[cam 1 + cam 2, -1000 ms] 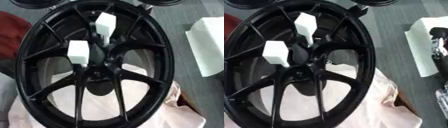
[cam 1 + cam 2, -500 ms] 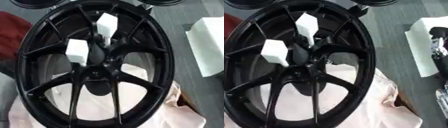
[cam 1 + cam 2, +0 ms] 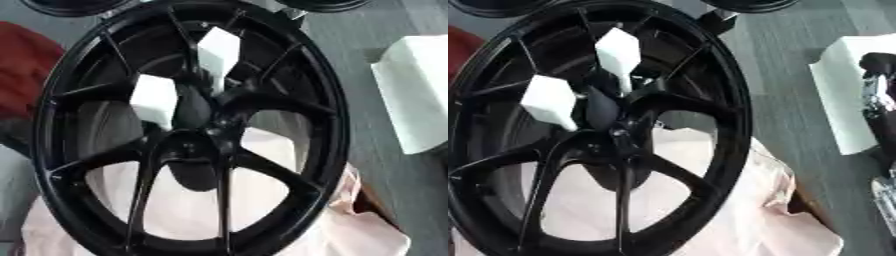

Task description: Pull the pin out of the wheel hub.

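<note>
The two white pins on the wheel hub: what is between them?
Between the upper white pin and the lower white pin only black parts of the wheel show: a spoke and the hub centre. The right eye view shows this best.

Black wheel (image 3: 188, 130) with two white pins (image 3: 619, 50) at the hub. Pale pink cloth (image 3: 367, 235) underneath, grey floor (image 3: 780, 55), white box (image 3: 416, 95), dark red patch (image 3: 22, 65) at left.
</note>
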`<state>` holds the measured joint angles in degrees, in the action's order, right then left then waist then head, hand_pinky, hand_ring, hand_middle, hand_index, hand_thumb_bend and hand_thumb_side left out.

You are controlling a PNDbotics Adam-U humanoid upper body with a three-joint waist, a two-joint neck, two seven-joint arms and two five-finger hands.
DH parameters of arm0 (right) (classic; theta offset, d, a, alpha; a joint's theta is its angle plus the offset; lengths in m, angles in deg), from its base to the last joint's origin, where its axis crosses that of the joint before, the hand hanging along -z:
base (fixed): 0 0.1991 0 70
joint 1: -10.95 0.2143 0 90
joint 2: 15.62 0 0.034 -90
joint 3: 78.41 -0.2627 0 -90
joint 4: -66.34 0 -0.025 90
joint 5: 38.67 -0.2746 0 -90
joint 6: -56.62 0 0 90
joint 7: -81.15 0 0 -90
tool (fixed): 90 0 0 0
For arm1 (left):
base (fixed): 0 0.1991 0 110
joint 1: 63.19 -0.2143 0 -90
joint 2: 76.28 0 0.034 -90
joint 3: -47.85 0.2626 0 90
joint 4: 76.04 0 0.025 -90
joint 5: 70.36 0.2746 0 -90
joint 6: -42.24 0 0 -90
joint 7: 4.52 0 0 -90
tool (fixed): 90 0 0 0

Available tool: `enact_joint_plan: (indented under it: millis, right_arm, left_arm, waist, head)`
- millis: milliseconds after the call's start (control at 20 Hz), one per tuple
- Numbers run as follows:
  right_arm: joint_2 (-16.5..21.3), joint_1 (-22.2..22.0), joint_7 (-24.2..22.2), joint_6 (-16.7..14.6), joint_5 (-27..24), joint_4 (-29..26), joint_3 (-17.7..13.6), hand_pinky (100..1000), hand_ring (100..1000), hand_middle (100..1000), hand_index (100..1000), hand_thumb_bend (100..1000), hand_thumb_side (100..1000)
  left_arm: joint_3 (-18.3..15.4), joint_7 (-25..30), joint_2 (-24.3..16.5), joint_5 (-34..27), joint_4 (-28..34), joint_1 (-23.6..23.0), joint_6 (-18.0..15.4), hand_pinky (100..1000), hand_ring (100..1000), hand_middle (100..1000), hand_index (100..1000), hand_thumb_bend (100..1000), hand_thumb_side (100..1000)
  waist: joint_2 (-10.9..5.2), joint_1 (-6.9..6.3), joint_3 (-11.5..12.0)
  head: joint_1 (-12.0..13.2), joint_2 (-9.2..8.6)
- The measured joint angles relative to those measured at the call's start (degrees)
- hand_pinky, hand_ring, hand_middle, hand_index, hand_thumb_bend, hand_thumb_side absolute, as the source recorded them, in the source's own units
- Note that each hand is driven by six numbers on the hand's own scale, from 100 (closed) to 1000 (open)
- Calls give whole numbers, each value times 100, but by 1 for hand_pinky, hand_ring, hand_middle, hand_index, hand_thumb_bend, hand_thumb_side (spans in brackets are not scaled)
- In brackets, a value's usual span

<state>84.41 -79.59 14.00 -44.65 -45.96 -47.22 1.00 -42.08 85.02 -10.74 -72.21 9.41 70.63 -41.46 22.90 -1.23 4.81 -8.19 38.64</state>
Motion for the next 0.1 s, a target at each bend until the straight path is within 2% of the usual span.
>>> enact_joint_plan:
  millis: [100]
  right_arm:
    - [7, 4, 17, -29, 0, 0, -5, 865, 775, 674, 688, 100, 504]
  left_arm:
    - [-23, -348, 159, -555, 287, -120, 4, 872, 686, 629, 869, 100, 816]
  waist:
    - [0, 7, -5]
  head:
    - [4, 1]
